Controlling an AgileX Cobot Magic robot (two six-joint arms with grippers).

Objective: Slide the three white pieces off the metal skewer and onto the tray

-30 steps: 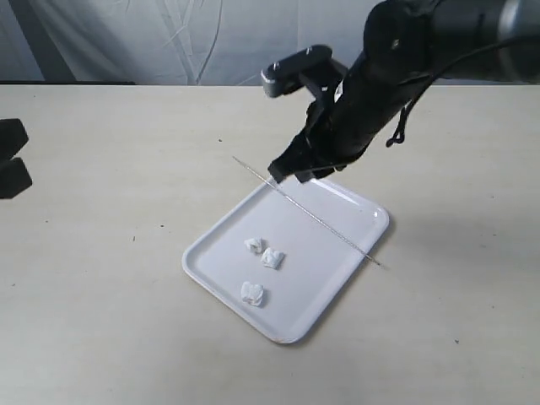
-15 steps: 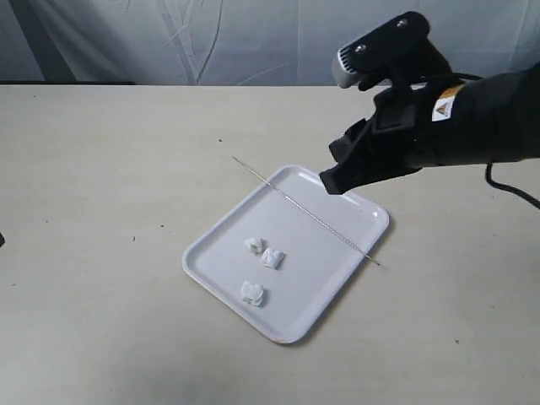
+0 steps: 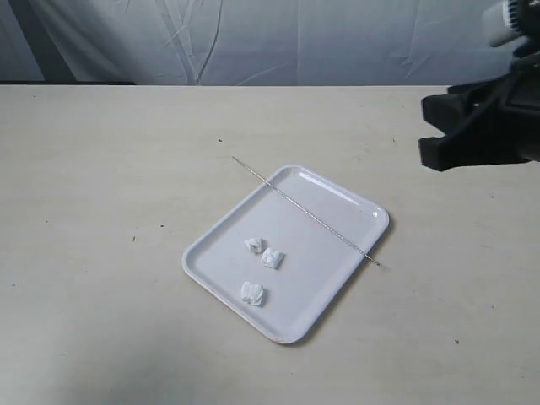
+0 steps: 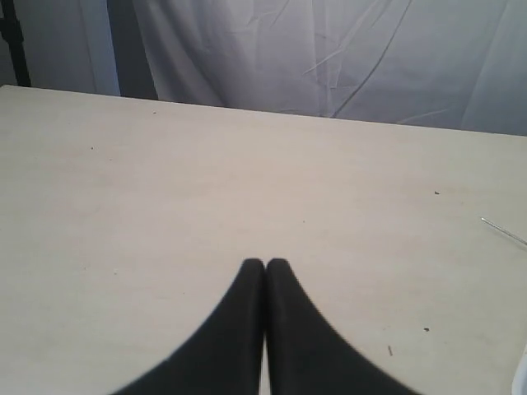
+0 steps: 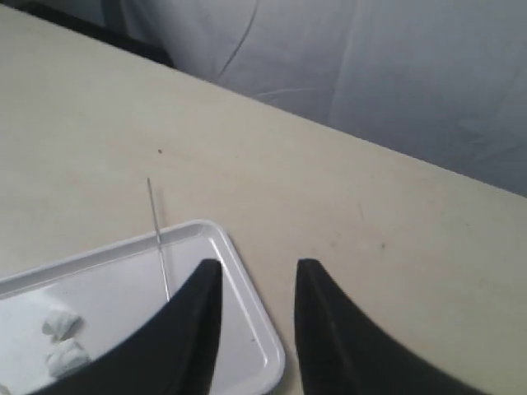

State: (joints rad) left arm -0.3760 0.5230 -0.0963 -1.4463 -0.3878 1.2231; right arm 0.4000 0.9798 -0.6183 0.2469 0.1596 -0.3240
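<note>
Mid-frame on a glossy white rectangular tray (image 3: 325, 274), three soft white chunks (image 3: 272, 258) are lying beside a thin metal skewer (image 3: 308, 213); right claw (image 5: 257, 265) released, left claw (image 4: 265, 263) clenched.

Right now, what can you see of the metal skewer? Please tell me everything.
The metal skewer is a very thin, straight, silver-grey rod, bare along its whole length. It lies diagonally across the white tray, resting on its rim, both ends sticking out over the table. Nothing grips it; the three white pieces lie apart from it in the tray.
</note>
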